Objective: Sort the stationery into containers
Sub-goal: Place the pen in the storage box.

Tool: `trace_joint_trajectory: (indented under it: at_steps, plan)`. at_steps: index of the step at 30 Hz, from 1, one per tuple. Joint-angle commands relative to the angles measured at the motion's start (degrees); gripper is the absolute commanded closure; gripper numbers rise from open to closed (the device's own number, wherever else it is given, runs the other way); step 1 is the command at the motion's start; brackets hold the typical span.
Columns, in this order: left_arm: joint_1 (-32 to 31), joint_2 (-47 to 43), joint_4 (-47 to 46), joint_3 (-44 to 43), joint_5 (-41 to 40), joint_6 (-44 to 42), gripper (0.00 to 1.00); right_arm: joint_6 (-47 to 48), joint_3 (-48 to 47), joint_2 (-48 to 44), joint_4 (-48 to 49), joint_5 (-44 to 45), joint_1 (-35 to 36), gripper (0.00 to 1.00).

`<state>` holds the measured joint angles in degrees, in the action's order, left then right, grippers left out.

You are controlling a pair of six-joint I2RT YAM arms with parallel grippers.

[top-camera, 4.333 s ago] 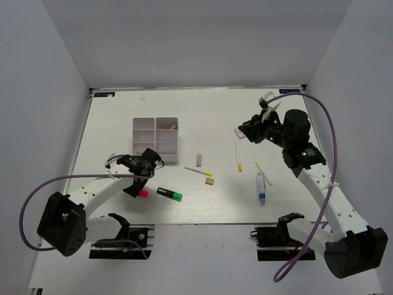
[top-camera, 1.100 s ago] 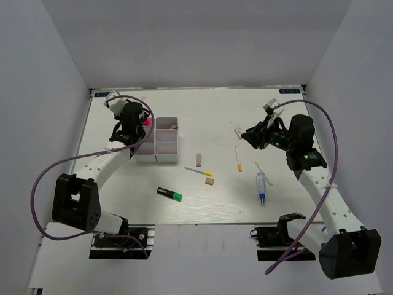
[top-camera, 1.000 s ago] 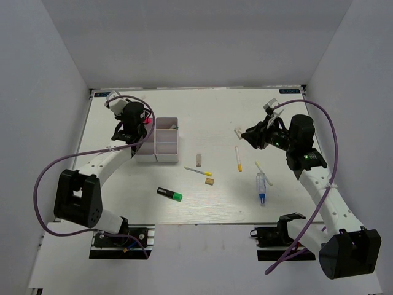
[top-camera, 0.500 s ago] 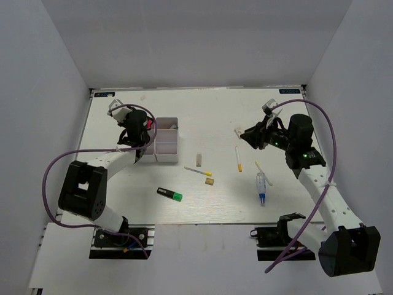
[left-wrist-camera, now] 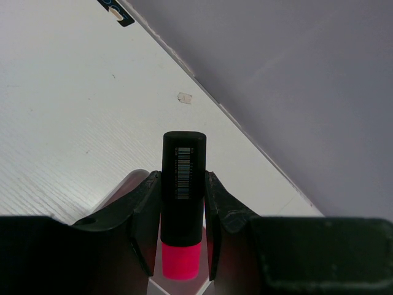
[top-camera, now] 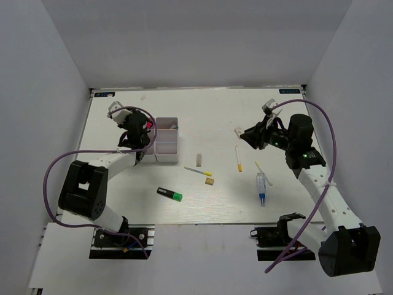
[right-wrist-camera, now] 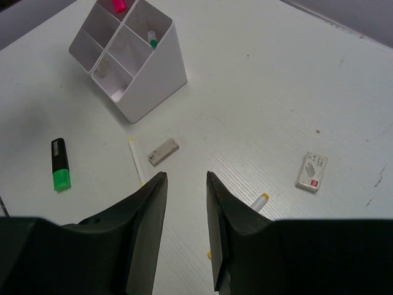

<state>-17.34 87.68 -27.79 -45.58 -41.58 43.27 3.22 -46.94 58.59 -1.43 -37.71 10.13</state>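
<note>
**Top view:** The left gripper [top-camera: 142,130] hangs over the left half of the white six-compartment plastic organizer box [top-camera: 167,150]. A black highlighter with a green cap [top-camera: 169,194], a clear blue-tipped tube [top-camera: 261,187], several pens and the erasers lie unsorted on the table.

**Left wrist view:** The jaws clamp a black highlighter with a pink cap [left-wrist-camera: 183,163], cap down. It is not yet released.

**Right wrist view:** The right gripper [right-wrist-camera: 184,184] has its jaws apart and holds nothing. A teal-tipped pen [right-wrist-camera: 151,42] stands in the box. Sorting appears to be at an early stage.
</note>
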Motion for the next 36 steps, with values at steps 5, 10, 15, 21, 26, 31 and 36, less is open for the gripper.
trace_joint_trajectory:
  at_steps: [5, 10, 15, 21, 26, 31, 36]
  plan:
    - [-0.1, 0.0, -1.8, 0.1, -0.2, -0.6, 0.77, 0.3, 0.4, -0.7, 2.2, -1.1, -0.2, 0.62]
    - [-0.7, 0.6, -1.8, 0.6, -0.2, -1.2, 0.77, 0.2, 0.4, -1.1, 2.2, -1.3, -0.2, 0.62]
    - [-0.7, 1.1, -3.2, 0.6, -0.7, -1.2, 0.82, 0.2, 0.4, -1.2, 2.1, -1.5, -0.2, 0.62]
    - [-1.2, 1.6, -5.5, 1.9, -0.7, -1.7, 0.83, 0.4, 0.5, -1.0, 2.2, -1.6, -0.2, 0.62]
    - [-1.2, 1.6, -7.5, 3.8, -0.2, -2.2, 0.66, 0.3, 0.4, -1.1, 2.2, -1.6, -0.2, 0.62]
    - [-1.2, 1.1, -7.5, 3.8, 0.4, -2.7, 0.43, 0.5, 0.4, -1.1, 2.1, -1.5, -0.3, 0.62]
    - [-1.2, -1.3, -7.5, 3.8, 1.6, -3.8, 0.32, 0.6, 0.5, -1.4, 2.0, -1.4, -0.4, 0.6]
